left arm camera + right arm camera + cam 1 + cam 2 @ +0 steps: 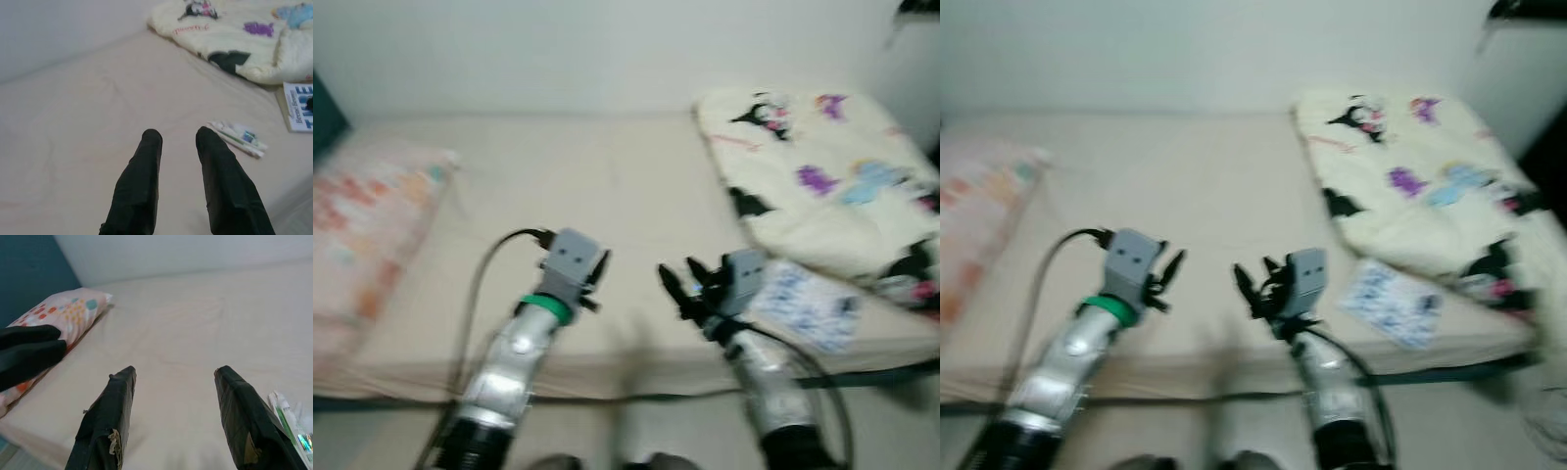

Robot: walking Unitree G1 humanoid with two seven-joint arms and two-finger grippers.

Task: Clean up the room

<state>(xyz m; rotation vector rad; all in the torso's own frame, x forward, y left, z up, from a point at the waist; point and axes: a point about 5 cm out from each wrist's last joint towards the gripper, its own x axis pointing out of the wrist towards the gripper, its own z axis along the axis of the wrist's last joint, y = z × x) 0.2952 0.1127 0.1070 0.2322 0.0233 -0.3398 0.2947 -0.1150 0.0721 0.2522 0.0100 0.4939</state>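
A wide bed with a beige sheet [578, 186] lies in front of me. Both arms reach out over its near edge. My left gripper [599, 272] hangs open above the sheet with nothing between its fingers [146, 166]. Close beside it, my right gripper [677, 284] is open too, its jaws wide apart and empty. A small packaged toothbrush and tube [238, 138] lies flat on the sheet past the left gripper's fingertips. A blue-and-white magazine [805, 305] rests near the bed's front right edge.
A rumpled cream blanket with cartoon prints [822, 166] covers the bed's right side. A pink dotted pillow [362, 225] lies at the left, by a dark teal panel [29, 274]. A white wall runs behind the bed. The head views are blurred.
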